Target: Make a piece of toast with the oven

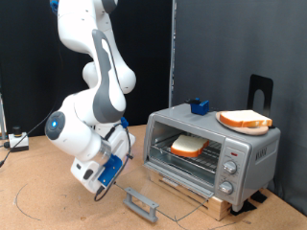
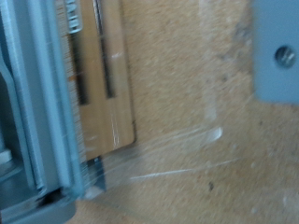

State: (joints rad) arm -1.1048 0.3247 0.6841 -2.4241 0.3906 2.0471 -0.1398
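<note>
The silver oven (image 1: pixel 216 149) stands at the exterior view's right on a wooden board. Its glass door (image 1: pixel 168 196) is folded down open, with the grey bar handle (image 1: pixel 142 203) at the front. One piece of toast (image 1: pixel 187 146) lies on the wire rack inside. A second slice (image 1: pixel 245 120) lies on a plate on top of the oven. My gripper (image 1: pixel 101 177) hangs low, left of the open door, apart from the handle and holding nothing. The wrist view shows one end of the grey handle (image 2: pixel 278 51), the oven's front edge (image 2: pixel 37 112) and the glass door (image 2: pixel 177 159) over the tabletop.
A small blue object (image 1: pixel 200 105) sits on the oven top beside the plate. Two knobs (image 1: pixel 230 172) run down the oven's right side. A black stand (image 1: pixel 261 91) rises behind the oven. Cables and a small box (image 1: pixel 17 141) lie at the far left.
</note>
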